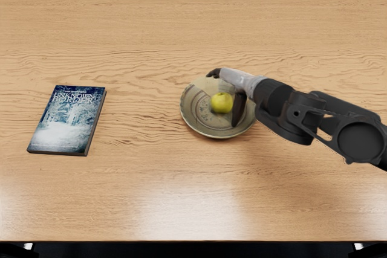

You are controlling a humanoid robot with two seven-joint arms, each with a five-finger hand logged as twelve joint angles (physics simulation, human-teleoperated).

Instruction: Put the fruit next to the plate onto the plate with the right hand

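- Finding the fruit lying on the plate, a little right of the plate's middle and well inside the rim.
- Reading the fruit as round, yellow-green and slightly blurred; showing no long axis, and being too small to tell which way any stem end is pointing.
- Reaching in from the right edge with the right hand, hanging over the plate's right half.
- Holding that hand spread wide: pale fingers stretching out toward the far rim, one dark digit dropping toward the near rim just right of the fruit.
- Bracketing the fruit in the wide gap between them without closing round it, so gripping nothing; being unable to tell whether the dark digit is touching the fruit's side.
- Sitting the plate somewhat right of the middle of the table, well away from every table edge.
- Keeping the book flat and cover-up far to the left, well apart from the plate, its long side running away from the near edge at a slight tilt.
- Leaving bare wood between book and plate, plus broad bands before and behind the plate.
- Crossing the table right of the plate with the dark right arm, taking up the room on that side.
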